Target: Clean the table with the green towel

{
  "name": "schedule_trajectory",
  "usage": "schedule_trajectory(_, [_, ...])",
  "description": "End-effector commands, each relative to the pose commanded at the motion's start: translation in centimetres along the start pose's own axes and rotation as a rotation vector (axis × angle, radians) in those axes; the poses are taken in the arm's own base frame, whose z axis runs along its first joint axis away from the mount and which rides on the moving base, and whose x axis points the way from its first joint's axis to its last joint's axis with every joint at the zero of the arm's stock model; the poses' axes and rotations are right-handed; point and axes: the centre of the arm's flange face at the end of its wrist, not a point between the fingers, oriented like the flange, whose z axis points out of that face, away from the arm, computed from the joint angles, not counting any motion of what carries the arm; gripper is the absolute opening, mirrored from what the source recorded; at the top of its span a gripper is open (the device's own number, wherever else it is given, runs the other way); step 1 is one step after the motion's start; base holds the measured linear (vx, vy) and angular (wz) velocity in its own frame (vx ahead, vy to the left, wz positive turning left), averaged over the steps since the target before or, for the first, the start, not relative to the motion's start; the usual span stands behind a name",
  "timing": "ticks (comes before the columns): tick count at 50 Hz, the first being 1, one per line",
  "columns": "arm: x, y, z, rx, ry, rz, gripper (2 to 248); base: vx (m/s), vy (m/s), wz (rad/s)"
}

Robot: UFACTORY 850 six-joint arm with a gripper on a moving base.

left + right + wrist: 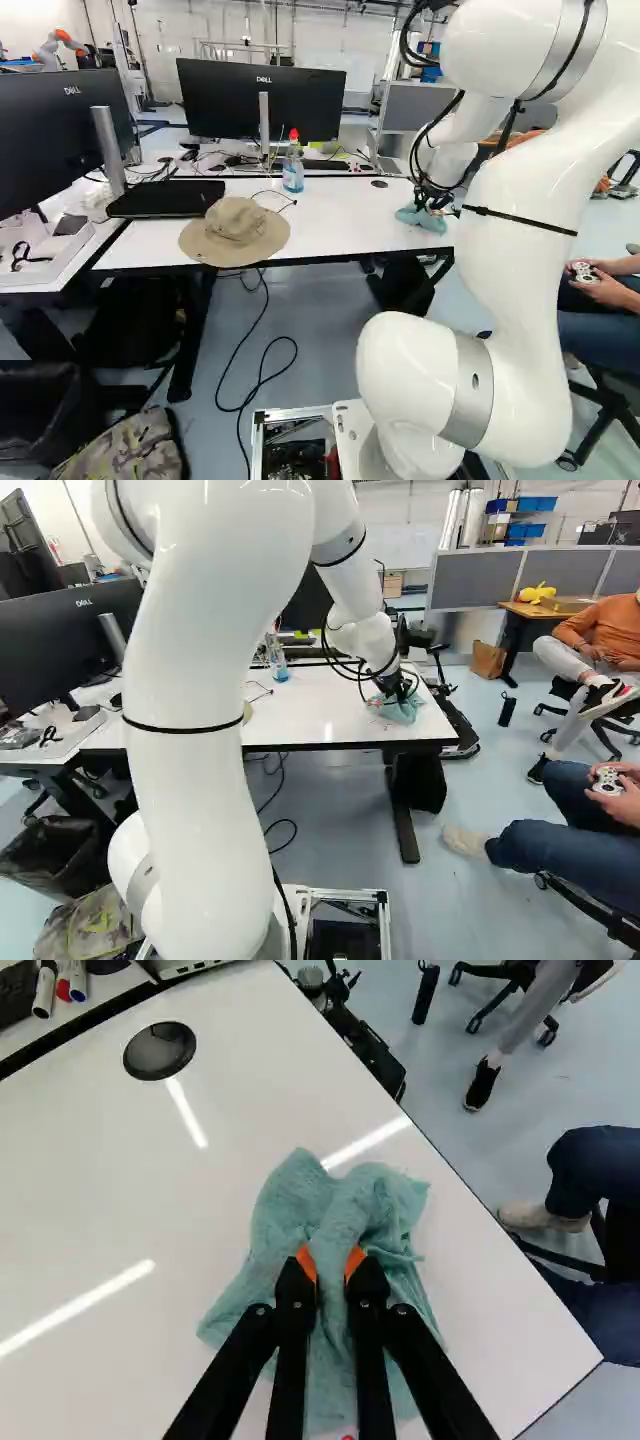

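Observation:
The gripper [402, 692] is low over the right end of the white table [330, 705], close to its front corner. In the wrist view, both orange pads of the gripper [332, 1262] press a raised fold of the green towel from two sides, so it is shut on the cloth. The green towel [290, 1200] lies bunched on the tabletop, spreading out ahead of and beside the fingers. In the left base view the towel [421, 218] shows as a pale blue-green heap under the gripper.
A tan hat [235, 232] lies at the table's front edge, a spray bottle [293, 168] behind it. Monitors [262, 100] and a keyboard stand farther back. A round black cap [160, 1050] is set in the tabletop. A seated person holding a controller [608, 780] is at the right.

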Motion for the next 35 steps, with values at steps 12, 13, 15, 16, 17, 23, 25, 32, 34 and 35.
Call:
schedule_trajectory(12, [1.7, 1.1, 1.4, -0.011, 0.015, 0.014, 47, 0.000, 0.000, 0.000])
schedule_trajectory(13, [1.8, 1.2, 1.5, -0.011, 0.016, 0.016, 47, 0.000, 0.000, 0.000])
schedule_trajectory(15, [2.1, 1.3, 1.8, -0.013, 0.018, 0.018, 47, 0.000, 0.000, 0.000])
schedule_trajectory(16, [2.2, 1.4, 1.9, -0.014, 0.020, 0.019, 47, 0.000, 0.000, 0.000])
schedule_trajectory(17, [2.4, 1.5, 2.0, -0.015, 0.021, 0.020, 47, 0.000, 0.000, 0.000])
schedule_trajectory(23, [3.2, 2.1, 2.7, -0.020, 0.029, 0.027, 47, 0.000, 0.000, 0.000])
schedule_trajectory(25, [3.4, 2.3, 2.9, -0.022, 0.031, 0.030, 47, 0.000, 0.000, 0.000])
schedule_trajectory(32, [4.1, 3.2, 3.5, -0.031, 0.038, 0.041, 47, 0.000, 0.000, 0.000])
schedule_trajectory(34, [4.2, 3.5, 3.6, -0.033, 0.040, 0.044, 47, 0.000, 0.000, 0.000])
schedule_trajectory(35, [4.3, 3.7, 3.7, -0.035, 0.041, 0.046, 47, 0.000, 0.000, 0.000])
